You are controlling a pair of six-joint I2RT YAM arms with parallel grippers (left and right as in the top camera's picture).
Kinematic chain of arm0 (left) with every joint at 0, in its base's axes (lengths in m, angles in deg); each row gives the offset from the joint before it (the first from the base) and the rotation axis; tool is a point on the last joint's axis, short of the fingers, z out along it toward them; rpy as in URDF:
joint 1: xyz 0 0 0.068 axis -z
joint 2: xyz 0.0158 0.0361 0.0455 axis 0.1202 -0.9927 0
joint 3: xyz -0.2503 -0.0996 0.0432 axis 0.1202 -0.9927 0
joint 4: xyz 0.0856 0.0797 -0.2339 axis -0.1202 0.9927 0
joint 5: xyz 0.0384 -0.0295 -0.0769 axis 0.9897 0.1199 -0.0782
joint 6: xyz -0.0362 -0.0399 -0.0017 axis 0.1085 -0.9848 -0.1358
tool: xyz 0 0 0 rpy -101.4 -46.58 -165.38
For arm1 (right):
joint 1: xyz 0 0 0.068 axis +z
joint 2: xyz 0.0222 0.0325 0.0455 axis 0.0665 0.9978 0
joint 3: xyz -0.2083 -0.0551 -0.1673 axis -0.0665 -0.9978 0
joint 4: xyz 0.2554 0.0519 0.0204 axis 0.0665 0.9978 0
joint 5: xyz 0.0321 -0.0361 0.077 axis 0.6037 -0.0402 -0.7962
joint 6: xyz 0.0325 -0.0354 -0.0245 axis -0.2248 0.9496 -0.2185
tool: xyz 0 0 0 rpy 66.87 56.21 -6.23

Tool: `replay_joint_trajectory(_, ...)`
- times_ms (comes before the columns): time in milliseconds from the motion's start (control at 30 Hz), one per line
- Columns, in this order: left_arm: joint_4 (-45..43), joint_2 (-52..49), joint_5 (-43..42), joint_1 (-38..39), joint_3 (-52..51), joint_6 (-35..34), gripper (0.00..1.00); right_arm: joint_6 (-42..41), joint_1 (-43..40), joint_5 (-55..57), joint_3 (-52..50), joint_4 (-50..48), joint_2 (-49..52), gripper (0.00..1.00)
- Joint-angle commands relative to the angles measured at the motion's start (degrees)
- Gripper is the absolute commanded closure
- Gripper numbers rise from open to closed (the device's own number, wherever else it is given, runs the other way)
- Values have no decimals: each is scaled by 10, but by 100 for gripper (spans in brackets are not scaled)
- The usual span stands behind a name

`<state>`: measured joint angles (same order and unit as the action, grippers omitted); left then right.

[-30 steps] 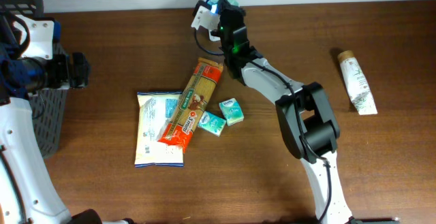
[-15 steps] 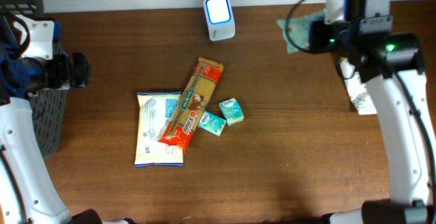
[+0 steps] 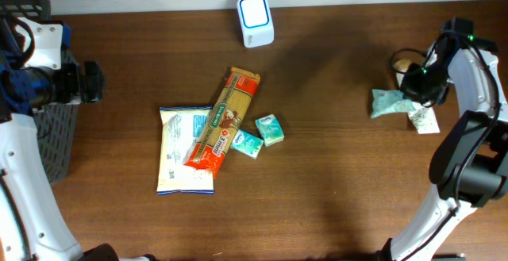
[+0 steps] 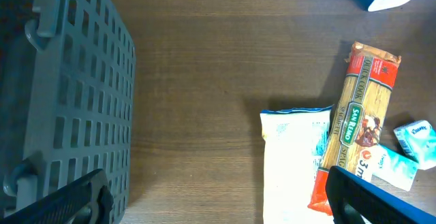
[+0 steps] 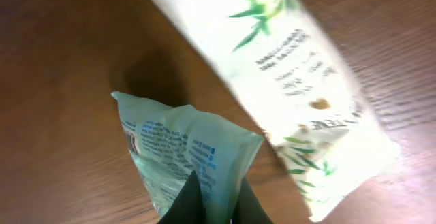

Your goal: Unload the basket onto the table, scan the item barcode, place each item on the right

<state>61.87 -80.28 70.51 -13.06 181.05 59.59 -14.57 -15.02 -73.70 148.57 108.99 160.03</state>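
Observation:
My right gripper [image 3: 408,93] is at the table's right side, shut on one end of a teal tissue packet [image 3: 387,102]. The right wrist view shows that packet [image 5: 178,148] pinched between my dark fingers [image 5: 191,198], its printed side and a small barcode facing the camera. It hangs low over the wood, right beside a white tube [image 5: 279,74]. The white barcode scanner [image 3: 255,10] stands at the back centre, far from the packet. My left gripper [image 4: 218,203] hovers open and empty beside the basket.
A grey basket [image 3: 49,138] stands at the left edge. Mid-table lie a pasta pack [image 3: 225,120], a white bag [image 3: 184,151] and two small teal packets [image 3: 270,129] [image 3: 248,143]. The white tube [image 3: 422,112] lies near the right edge.
My right arm has swung from the scanner at the back centre over to the right side, bringing the teal packet down next to the white tube. The left arm has not moved.

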Motion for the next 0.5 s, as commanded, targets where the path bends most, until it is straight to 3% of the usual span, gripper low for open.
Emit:
replay_joint_trajectory(0, 1, -1, -6, -2, 2, 7, 1, -17, 1, 29, 1, 10, -6, 53)
replay_joint_trajectory(200, 1, -1, -6, -2, 2, 7, 1, -14, 10, -71, 88, 94, -24, 50)
replay_joint_trajectory(267, 1, -1, -6, -2, 2, 7, 1, 24, 32, -118, 135, 134, -33, 50)
replay_joint_trajectory(467, 1, -1, -6, -2, 2, 7, 1, 50, 207, -175, 143, 159, -25, 50)
